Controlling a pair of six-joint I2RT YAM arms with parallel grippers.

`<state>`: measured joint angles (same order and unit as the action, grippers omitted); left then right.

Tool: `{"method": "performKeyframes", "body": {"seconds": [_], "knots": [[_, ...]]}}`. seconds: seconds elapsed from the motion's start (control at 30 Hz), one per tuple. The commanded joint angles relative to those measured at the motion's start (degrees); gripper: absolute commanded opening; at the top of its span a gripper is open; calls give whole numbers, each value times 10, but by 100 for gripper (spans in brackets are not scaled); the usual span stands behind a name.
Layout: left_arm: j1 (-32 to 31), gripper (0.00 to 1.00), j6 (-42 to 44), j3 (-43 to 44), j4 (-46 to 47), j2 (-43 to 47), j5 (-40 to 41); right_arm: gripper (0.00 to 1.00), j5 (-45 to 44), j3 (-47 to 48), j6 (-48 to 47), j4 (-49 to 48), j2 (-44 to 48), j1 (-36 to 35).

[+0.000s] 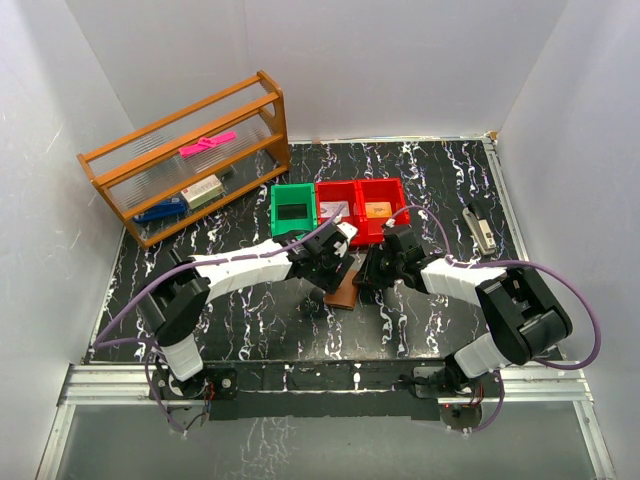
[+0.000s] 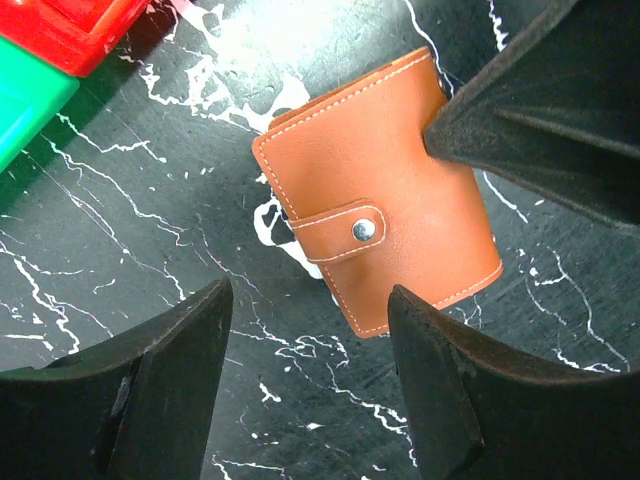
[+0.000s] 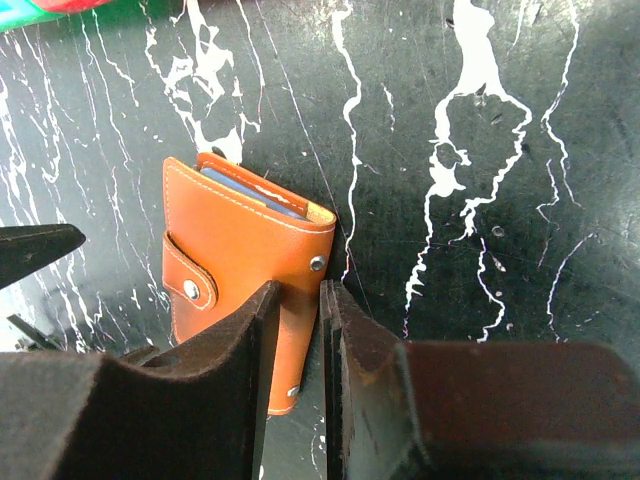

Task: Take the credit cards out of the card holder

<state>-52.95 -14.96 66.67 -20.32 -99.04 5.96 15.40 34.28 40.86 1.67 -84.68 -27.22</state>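
Brown leather card holder, closed, white-stitched.

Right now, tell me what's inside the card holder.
The card holder is snapped shut. At its open edge, thin blue and pale slivers peek out, which look like the credit cards. Their number and faces are hidden by the leather cover.

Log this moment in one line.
left gripper: open above card holder | right gripper: pinching its edge | card holder: strap snapped shut | credit cards: inside, edges showing
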Motion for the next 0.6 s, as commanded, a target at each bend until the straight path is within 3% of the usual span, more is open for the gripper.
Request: {"method": "performKeyframes", "body": {"seconds": [0.0, 0.27, 0.57], "knots": [[-6, 63, 49, 25, -18, 7, 0, 22, 2, -8, 10, 10, 12, -2], [-23, 63, 86, 33, 8, -13, 9, 22, 5, -9, 16, 7, 5, -2], [-45, 48, 119, 26, 29, -62, 0, 22, 6, -11, 24, 3, -3, -2]]}}
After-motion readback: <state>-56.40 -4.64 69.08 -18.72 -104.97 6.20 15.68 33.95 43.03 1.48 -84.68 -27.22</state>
